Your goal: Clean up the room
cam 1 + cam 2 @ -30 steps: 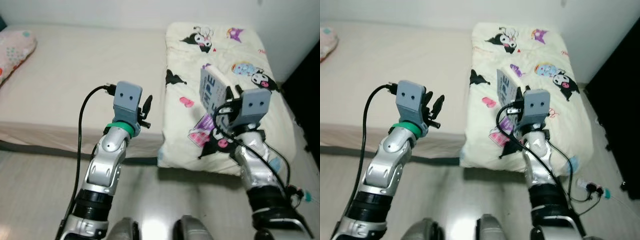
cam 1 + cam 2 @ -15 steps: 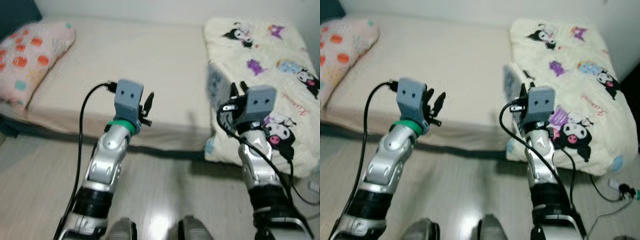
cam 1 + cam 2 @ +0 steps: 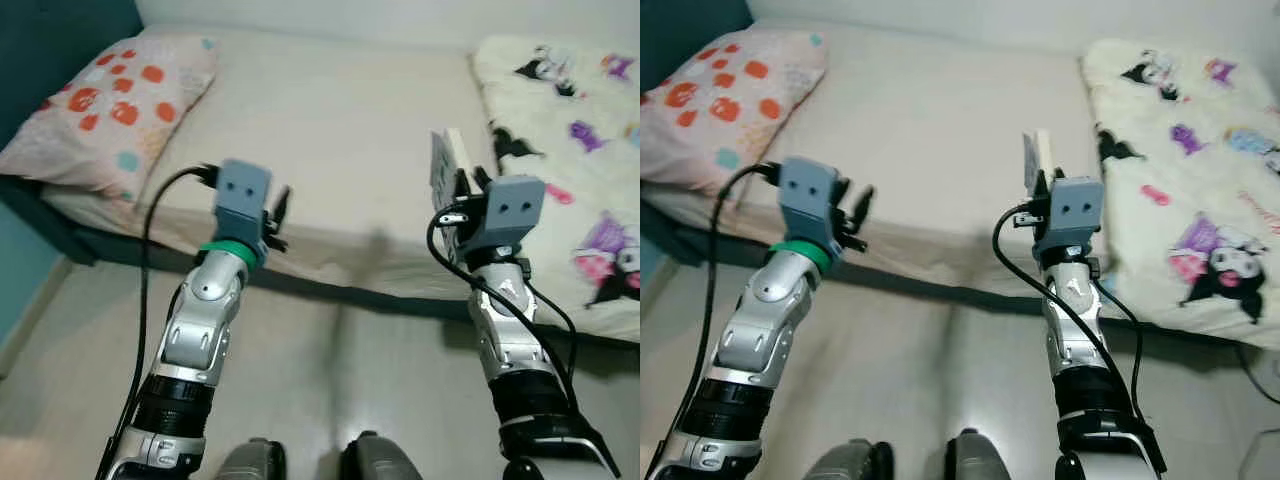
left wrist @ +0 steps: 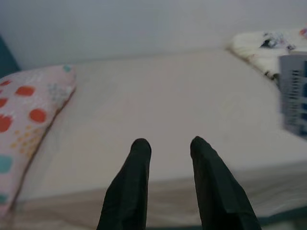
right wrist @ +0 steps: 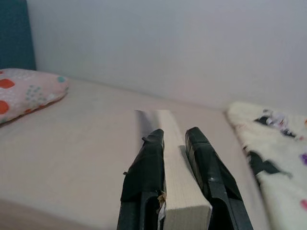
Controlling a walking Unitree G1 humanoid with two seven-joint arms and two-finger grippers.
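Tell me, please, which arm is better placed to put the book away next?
The right, probably. The right gripper is already shut on the book, holding it upright above the bed edge. The left gripper is open, holding nothing, over the mattress.

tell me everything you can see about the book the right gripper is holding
The thick book with cream page edges and a grey-blue printed cover stands upright on edge, clamped between the two black fingers of the right gripper. Its page block faces the wrist camera. From the head views it is held in the air in front of the beige mattress, touching nothing except the fingers. The left wrist view shows its cover with blurred blue lettering; the words cannot be read.
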